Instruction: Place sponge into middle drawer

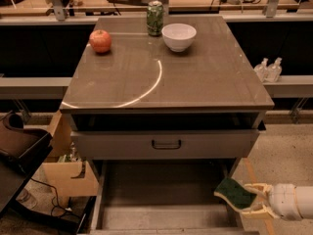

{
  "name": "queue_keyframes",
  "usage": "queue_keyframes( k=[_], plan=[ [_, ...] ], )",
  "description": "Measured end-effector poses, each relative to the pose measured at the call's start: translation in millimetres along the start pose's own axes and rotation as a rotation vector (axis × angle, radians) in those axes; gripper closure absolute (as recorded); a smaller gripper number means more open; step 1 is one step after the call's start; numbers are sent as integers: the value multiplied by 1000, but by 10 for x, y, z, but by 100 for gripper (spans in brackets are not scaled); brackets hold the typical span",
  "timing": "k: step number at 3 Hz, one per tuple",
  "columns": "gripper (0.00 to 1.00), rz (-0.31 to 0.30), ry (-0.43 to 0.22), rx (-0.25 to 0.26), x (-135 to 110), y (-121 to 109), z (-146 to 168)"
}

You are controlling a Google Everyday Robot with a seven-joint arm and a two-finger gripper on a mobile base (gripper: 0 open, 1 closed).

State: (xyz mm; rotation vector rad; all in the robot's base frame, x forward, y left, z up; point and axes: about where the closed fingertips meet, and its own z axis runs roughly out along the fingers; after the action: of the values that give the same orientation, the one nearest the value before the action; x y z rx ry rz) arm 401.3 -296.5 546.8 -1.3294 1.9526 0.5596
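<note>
Rates the task as well along but not finished. Finds the middle drawer (161, 195) already pulled out beneath the drawer front (122, 146) with the loop handle, so no opening is left to do. Finds the sponge (234, 193) clamped between the fingers of the hand (248, 199) at lower right, green face up, over the drawer's right wall and clear of the floor. Estimates what is left: carry further left over the floor, lower, let go, withdraw. Checks the containers: sees nothing on the visible drawer floor, though cannot view the front right corner behind sponge and hand; sees nothing in the white bowl (179, 36) from this angle. Records on the worktop (205, 82), well apart from the sponge: the bowl, a green can (155, 18) just beside it, an apple (100, 41) further left. Cannot tell the contents of the cardboard box (68, 175) on the ground at left.
</note>
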Motion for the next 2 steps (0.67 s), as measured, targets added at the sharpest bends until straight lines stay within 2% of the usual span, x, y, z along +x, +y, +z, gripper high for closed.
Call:
queue_keyframes(
  k=[1, 2],
  plan=[
    [100, -16, 22, -20, -61, -181, 297],
    [100, -46, 16, -45, -199, -299, 655]
  ],
)
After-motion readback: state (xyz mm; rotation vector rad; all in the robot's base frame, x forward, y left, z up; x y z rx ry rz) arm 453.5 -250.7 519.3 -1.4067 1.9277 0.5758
